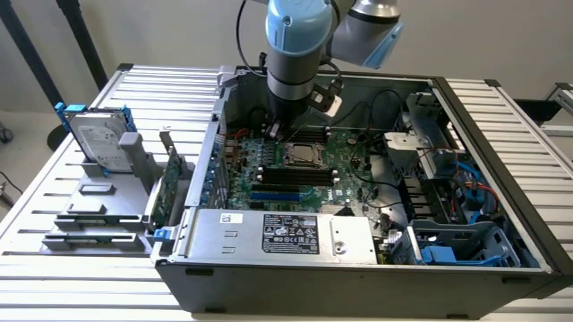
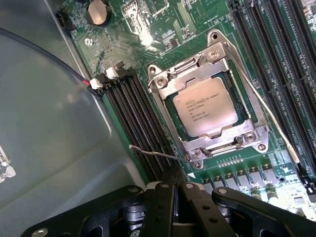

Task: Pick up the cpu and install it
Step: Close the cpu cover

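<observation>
The pincer is closed tight with nothing between its fingers. It hangs low over the motherboard, just beside the cpu, which lies flat in its socket with the metal retention frame around its edges. As I judge it, the main risk is the thin wire lever, which stands loose close to the fingers and could be snagged or bent. An off-centre push might also scrape the memory slots or tilt the chip on its contacts. The open computer case, mid-bench, holds the board, a power supply and drive bays. A grey rack near the bench's edge on the exterior view's left holds a hard drive and a green expansion card.
</observation>
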Motion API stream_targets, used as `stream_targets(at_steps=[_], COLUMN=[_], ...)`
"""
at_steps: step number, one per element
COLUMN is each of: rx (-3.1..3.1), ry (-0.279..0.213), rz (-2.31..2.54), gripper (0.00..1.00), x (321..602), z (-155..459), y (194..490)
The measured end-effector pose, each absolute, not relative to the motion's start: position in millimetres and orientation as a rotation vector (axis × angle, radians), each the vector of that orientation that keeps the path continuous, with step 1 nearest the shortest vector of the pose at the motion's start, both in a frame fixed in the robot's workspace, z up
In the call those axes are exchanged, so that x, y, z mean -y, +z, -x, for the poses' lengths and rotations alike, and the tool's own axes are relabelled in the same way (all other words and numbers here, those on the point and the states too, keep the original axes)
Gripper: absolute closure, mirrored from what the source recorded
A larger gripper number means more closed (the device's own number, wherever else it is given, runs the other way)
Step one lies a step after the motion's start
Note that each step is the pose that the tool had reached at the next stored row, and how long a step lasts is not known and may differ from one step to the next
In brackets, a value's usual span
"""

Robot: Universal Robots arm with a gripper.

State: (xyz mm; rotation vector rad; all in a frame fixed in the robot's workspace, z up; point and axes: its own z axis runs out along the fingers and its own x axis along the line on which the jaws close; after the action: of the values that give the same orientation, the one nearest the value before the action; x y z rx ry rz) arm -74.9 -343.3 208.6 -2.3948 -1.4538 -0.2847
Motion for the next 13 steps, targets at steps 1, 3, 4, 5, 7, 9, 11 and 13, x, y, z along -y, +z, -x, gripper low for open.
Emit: stream_targets(at_steps=[1, 3, 4, 5, 7, 9, 11, 13], rx=[1.454, 1.454, 1.454, 1.454, 1.453, 1.453, 1.453, 1.453], ry=[-0.285, -0.285, -0.285, -0.285, -0.285, -0.285, -0.285, -0.285], rz=[2.395, 2.395, 2.395, 2.395, 2.395, 2.395, 2.395, 2.395], gripper=[0.89, 0.89, 0.89, 0.89, 0.89, 0.89, 0.89, 0.89], x=[343.2, 343.4, 343.7, 344.0, 344.8, 345.3, 345.4, 345.4], z=[74.9, 74.9, 74.8, 74.7, 74.7, 74.5, 74.4, 74.2], y=[208.5, 208.4, 208.2, 208.0, 207.5, 207.0, 206.4, 205.6])
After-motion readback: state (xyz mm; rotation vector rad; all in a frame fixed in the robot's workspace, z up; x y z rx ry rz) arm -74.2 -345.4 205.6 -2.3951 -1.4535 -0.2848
